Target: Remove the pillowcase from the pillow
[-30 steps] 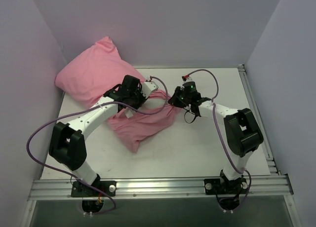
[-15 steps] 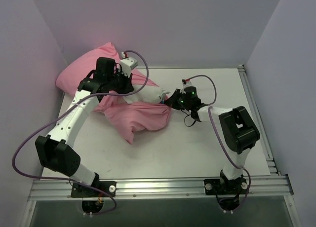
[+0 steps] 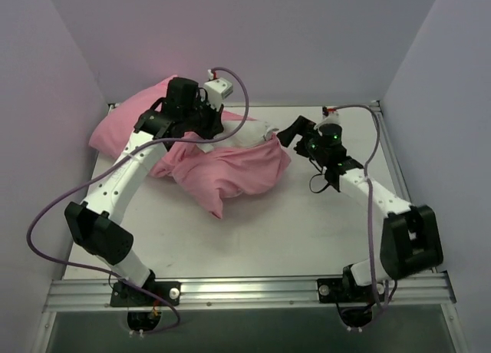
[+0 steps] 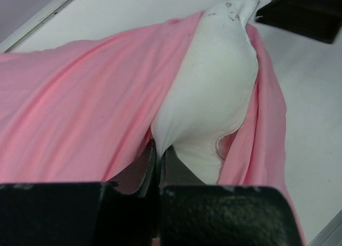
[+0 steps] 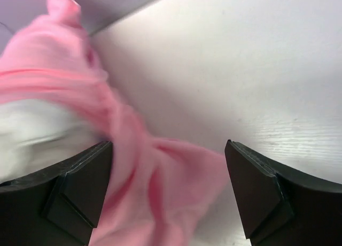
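My left pincer is fully closed on a small pinch of the pillow. The pinch sits at the low end of the bare white corner that pokes out of the pillowcase; I cannot tell whether a hem of pink is caught in it as well. My right pincer stands wide open and holds nothing, with loose pink cloth lying below and between its fingers. Location: the pillow lies on the far left part of the table, most of it inside the pillowcase, with one white corner exposed toward the centre. Hazard 1: the pinch looks shallow, so a hard pull would likely slide the white cloth out of my left fingers. Hazard 2: nothing anchors the pillowcase, so a pull on the pillow would probably drag the whole bundle across the table instead of separating the two. Hazard 3: if pink is caught with the white, the pillowcase will follow the pillow. View notes: only the overhead view shows the full bundle, with its far end up near the left wall and slack pink cloth heaped toward the near side. Only the left wrist view shows the pinch itself. The right wrist view is blurred, but it is the one that confirms the wide gap between my right fingers.
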Controlling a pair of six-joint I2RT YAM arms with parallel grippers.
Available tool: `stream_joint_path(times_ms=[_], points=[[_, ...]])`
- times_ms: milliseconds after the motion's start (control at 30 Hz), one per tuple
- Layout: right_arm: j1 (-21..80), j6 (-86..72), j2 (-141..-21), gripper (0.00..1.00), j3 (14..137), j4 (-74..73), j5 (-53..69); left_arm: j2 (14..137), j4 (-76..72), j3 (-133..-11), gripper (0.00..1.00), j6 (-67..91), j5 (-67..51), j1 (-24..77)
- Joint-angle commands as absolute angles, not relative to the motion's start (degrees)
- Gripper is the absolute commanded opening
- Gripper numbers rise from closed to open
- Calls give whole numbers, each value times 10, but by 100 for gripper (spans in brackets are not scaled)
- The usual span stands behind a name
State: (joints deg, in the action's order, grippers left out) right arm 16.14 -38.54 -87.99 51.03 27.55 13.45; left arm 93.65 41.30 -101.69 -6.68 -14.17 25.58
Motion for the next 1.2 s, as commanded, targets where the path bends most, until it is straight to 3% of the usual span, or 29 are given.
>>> stream_joint_path(times_ms=[0,100,400,633,800,1000,1033,1100,1133,1167], points=[[210,-328,-750,89,545,176,31,925,338,-1027,2,-82,-110,282],[245,-360,-730,95,563,185,10,925,341,-1035,2,-81,-107,299],[272,-485,-826,96,592,251,50,924,345,-1028,2,-80,-92,308],[277,-505,-897,96,601,320,113,933,351,-1027,2,-82,-102,313],[305,-460,-917,91,635,308,105,939,348,-1011,2,-84,-107,316],[311,-446,-953,66,663,307,122,944,356,-1017,2,-91,-123,317],[311,-447,-957,42,664,311,131,944,361,-1019,2,-97,-122,317],[311,-450,-962,18,671,311,133,947,373,-1030,2,-107,-123,317],[311,-452,-964,0,675,305,132,949,397,-1037,13,-124,-126,317],[310,-454,-968,0,681,302,132,955,414,-1047,31,-134,-132,316]])
